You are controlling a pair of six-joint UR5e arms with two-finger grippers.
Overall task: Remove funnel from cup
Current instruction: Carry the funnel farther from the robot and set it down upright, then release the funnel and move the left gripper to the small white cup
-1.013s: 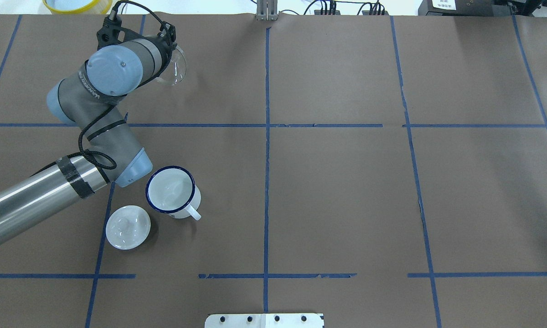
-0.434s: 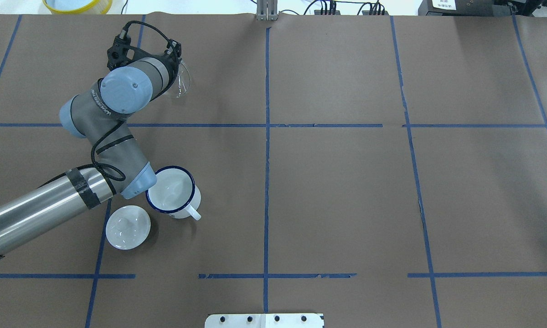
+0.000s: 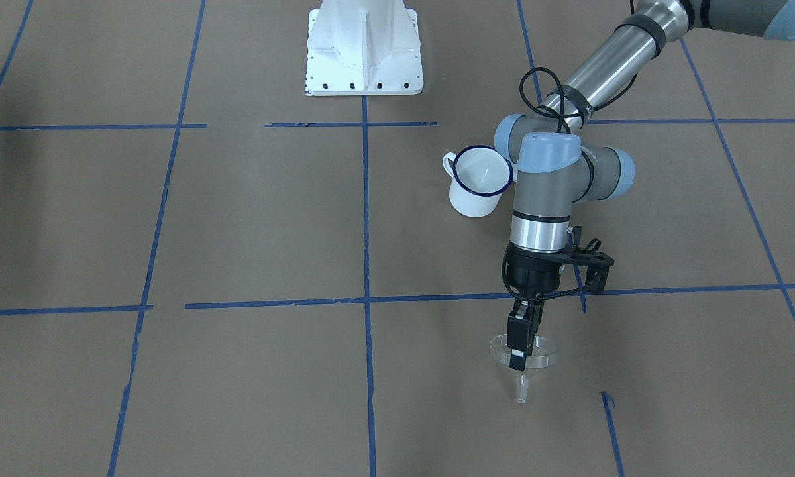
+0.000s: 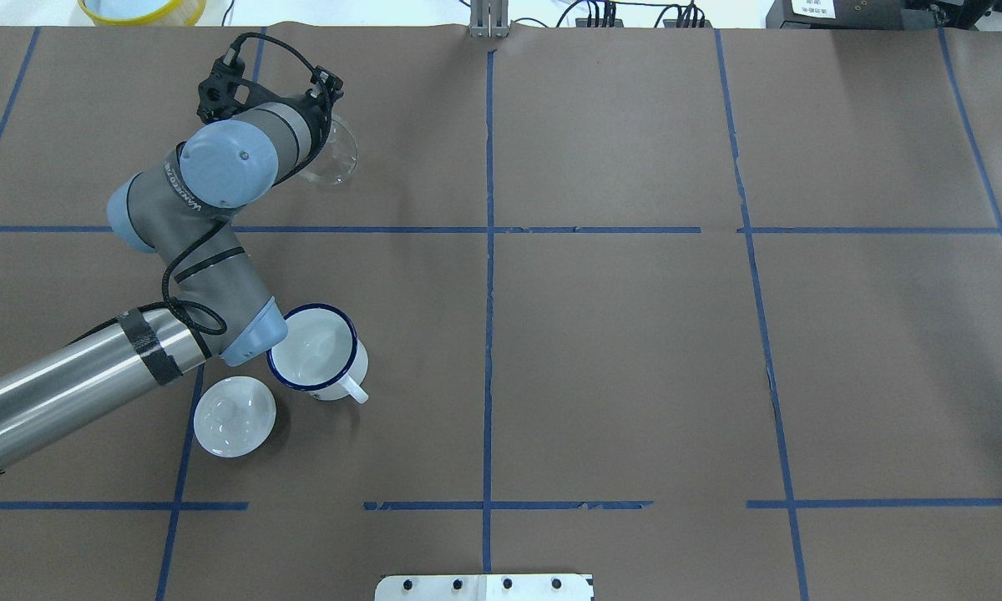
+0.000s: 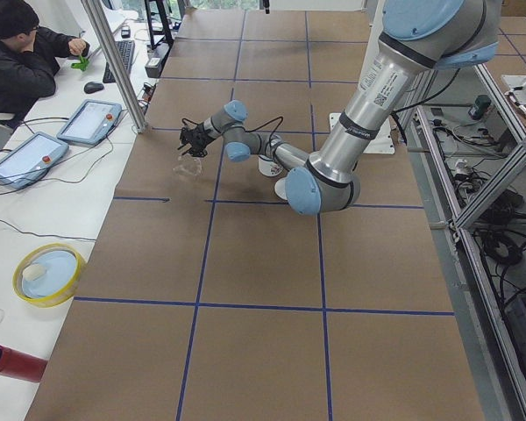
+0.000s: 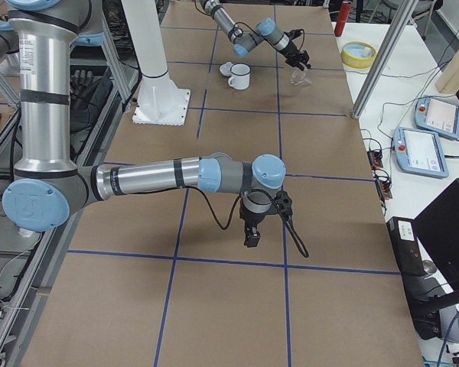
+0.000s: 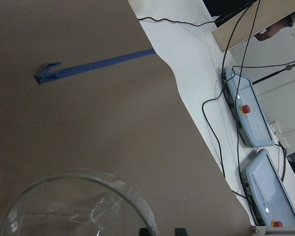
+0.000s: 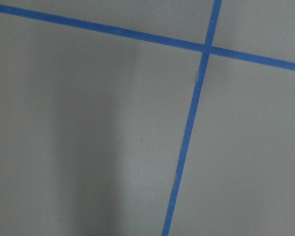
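one funnel (image 3: 542, 358) being released by left gripper (image 3: 517, 360), well apart from cup (image 3: 472, 199)

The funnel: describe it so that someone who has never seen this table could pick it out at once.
On the brown table with blue tape lines, follow the left arm out past the white cup to its tip. There the left gripper is letting go of the rim of the funnel, spout down. Unlike the opaque white cup and lid, it is clear and see-through.
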